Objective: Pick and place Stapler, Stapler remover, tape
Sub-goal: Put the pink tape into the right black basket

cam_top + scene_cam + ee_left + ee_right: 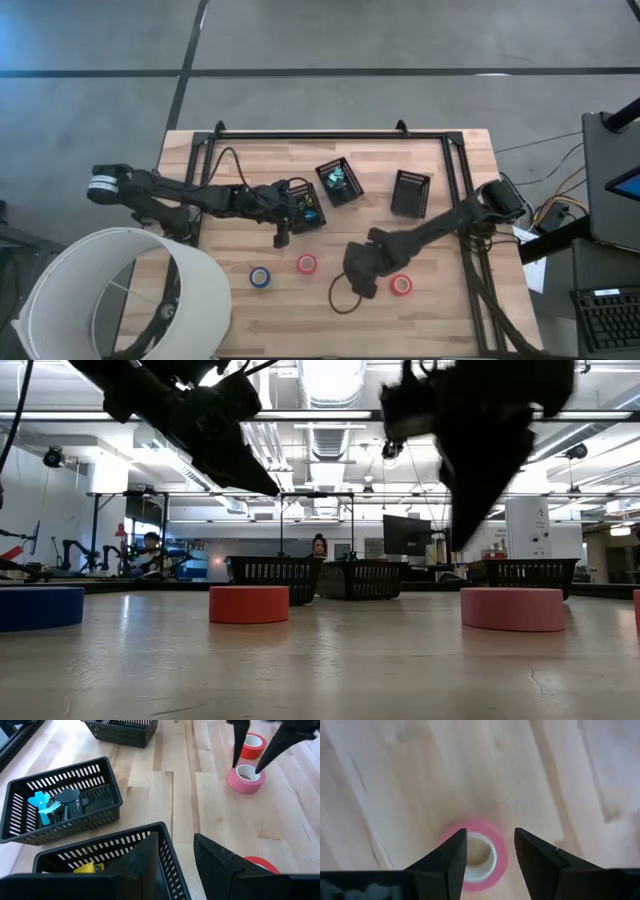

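Observation:
A pink tape roll (476, 851) lies flat on the wooden table, also in the low view (512, 608) and the left wrist view (245, 778). My right gripper (490, 834) (465, 530) hangs open just above it, fingers pointing down, clear of the roll. In the high view the gripper (366, 280) hides that roll. Two red rolls (307, 264) (401, 285) and a blue roll (260, 277) lie flat nearby. My left gripper (177, 857) is open over the near edge of a black mesh bin (305, 205), holding nothing.
Three black mesh bins stand mid-table: the left one (100, 862) holds a yellow piece, the middle one (107, 795) a blue stapler remover and a black item, the right one (410, 192) stands apart. A black cable loop (345, 295) lies near the right gripper. A white cylinder (110, 300) overlaps the table's near left corner.

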Robot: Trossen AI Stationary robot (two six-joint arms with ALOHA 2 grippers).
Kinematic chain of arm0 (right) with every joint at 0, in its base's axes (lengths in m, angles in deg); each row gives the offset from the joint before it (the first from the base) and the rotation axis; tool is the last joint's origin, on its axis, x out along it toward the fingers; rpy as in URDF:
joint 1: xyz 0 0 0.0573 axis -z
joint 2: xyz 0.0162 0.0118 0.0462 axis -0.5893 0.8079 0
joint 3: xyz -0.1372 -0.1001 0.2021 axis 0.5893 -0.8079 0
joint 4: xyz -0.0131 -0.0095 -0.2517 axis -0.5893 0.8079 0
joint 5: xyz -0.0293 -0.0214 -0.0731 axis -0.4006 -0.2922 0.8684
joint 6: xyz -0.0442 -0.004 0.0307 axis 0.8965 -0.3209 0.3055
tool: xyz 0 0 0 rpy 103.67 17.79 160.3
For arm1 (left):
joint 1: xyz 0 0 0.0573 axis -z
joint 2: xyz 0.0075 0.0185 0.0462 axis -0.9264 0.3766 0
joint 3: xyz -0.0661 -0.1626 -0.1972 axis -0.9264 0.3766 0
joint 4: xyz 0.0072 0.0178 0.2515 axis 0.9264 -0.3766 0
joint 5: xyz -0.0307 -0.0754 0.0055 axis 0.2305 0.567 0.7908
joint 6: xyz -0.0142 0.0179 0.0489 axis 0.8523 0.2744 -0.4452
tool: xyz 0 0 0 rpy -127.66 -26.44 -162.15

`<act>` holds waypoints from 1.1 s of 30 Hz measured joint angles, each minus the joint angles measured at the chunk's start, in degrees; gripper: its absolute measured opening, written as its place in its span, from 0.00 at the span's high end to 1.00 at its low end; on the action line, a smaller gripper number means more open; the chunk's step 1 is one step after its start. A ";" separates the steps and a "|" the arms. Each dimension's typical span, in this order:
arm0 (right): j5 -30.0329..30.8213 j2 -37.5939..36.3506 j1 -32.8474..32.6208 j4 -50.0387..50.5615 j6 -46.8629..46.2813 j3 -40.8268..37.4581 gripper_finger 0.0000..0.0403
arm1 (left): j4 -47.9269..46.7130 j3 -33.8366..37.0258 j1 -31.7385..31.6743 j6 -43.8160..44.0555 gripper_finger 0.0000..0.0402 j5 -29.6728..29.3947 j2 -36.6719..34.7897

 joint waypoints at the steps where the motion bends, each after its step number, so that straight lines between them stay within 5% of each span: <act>1: -0.78 0.00 -0.15 0.02 -1.30 -0.79 0.60 | 0.02 0.00 0.00 0.00 0.68 -0.03 0.00; 11: -3.57 0.00 -0.11 -0.92 -7.13 -8.39 0.60 | 0.15 0.00 -0.02 -0.81 0.68 -0.19 0.00; 21: -2.91 -0.30 -0.11 -6.90 -3.62 -13.14 0.62 | 0.26 0.00 0.00 -0.85 0.68 -0.14 0.00; 33: -3.37 0.00 -0.10 -6.88 0.82 -10.58 0.88 | 0.26 0.00 0.00 -1.22 0.68 -0.10 0.00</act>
